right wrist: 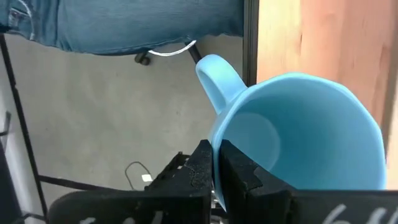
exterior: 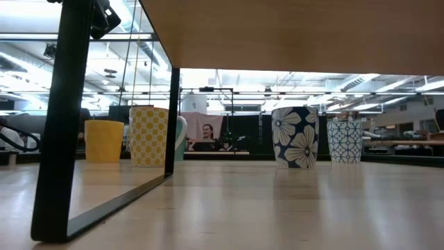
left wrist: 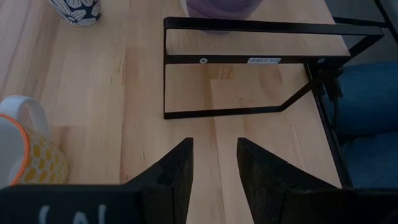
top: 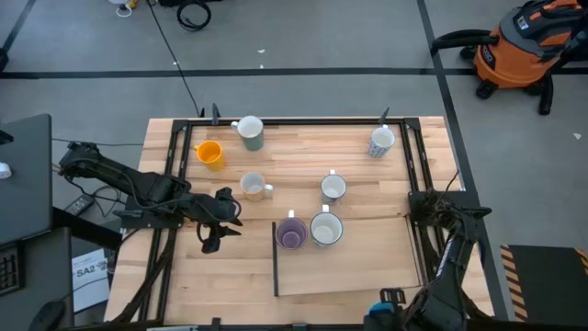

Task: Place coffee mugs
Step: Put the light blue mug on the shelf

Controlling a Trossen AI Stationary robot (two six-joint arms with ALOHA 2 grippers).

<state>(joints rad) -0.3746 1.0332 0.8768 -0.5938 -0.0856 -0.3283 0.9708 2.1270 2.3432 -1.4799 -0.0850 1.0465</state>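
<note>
Several mugs stand upright on the table in the high view: orange (top: pixel 209 154), grey (top: pixel 250 132), patterned (top: pixel 381 141), cream (top: pixel 254 186) and white (top: pixel 333 188). A purple mug (top: pixel 292 233) and a white one (top: pixel 325 228) stand on a low wooden shelf (top: pixel 367 267). My left gripper (left wrist: pixel 214 158) is open and hovers over bare table, left of the shelf, touching nothing. My right gripper (right wrist: pixel 216 169) is shut on a light blue mug (right wrist: pixel 305 130) at the table's near edge, right of the middle. My right gripper pinches the blue mug's rim (right wrist: pixel 216 146) close to its handle (right wrist: pixel 217 78), one finger inside the cup and one outside. The mug is lifted clear and tilted, its pale blue inside facing the wrist camera, over the floor beside the table edge.
The shelf's black metal frame (left wrist: pixel 249 62) stands just ahead of my left fingers. A yellow-patterned mug (left wrist: pixel 28 158) is close beside the left gripper, and a floral mug (left wrist: pixel 76 9) stands farther off. A person's jeans (right wrist: pixel 124 25) show beyond the table.
</note>
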